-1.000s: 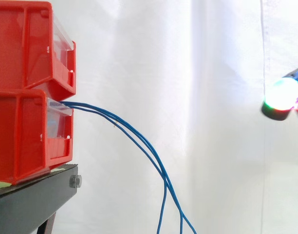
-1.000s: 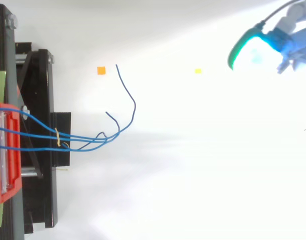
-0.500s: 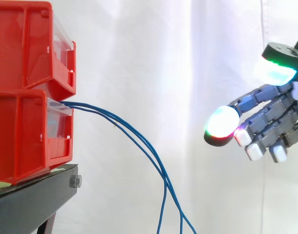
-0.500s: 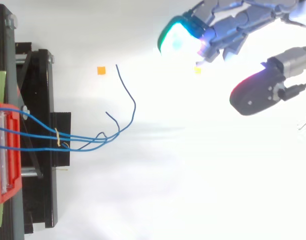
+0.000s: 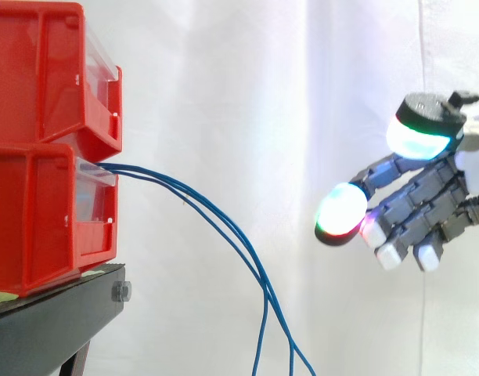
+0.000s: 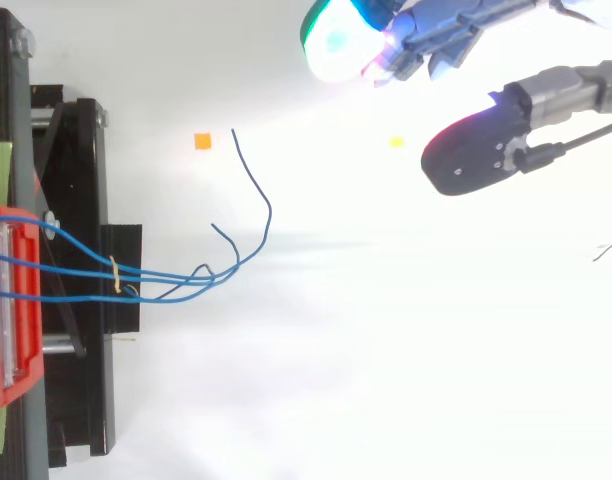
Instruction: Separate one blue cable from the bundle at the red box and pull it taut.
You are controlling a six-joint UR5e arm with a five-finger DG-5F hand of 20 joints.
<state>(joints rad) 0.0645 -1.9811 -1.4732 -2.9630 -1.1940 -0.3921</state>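
Two red bins sit stacked on a black stand. Blue cables come out of the lower bin's clear front and droop down to the right; the bins' walls hide what lies inside. From the side the cables' lower ends are cut off at the frame's bottom edge. From above, a yellow tie bunches them near the bin. The hand hovers well apart to the right, fingers spread and nearly straight, holding and touching nothing.
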